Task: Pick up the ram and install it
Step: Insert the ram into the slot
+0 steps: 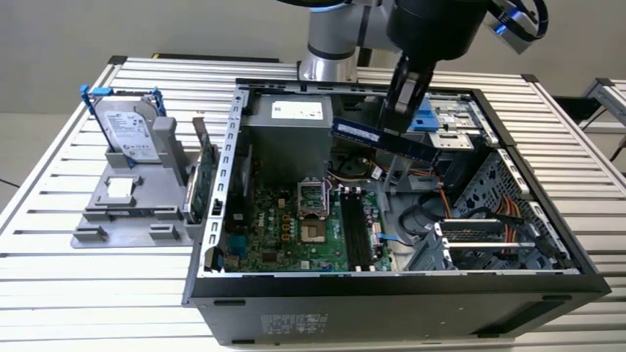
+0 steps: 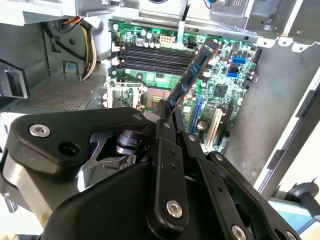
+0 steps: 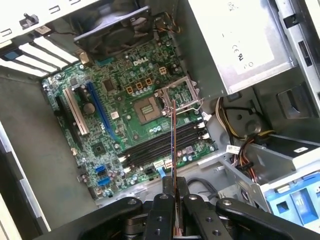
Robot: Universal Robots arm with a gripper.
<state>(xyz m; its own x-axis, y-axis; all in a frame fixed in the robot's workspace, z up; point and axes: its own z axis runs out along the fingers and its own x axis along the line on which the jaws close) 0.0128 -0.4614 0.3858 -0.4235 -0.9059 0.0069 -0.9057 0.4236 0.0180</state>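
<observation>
Tool [image 3: 175, 192] grips ram [image 3: 173, 145], edge-on in first wrist view.

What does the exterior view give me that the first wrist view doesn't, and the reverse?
Exterior view, not first wrist view: the hard drive on its grey stand outside the case, and the ram broadside. First wrist view, not exterior: the case fan, and the ram edge-on. Both: the gripper shut on the ram, the memory slots, the power supply.
</observation>
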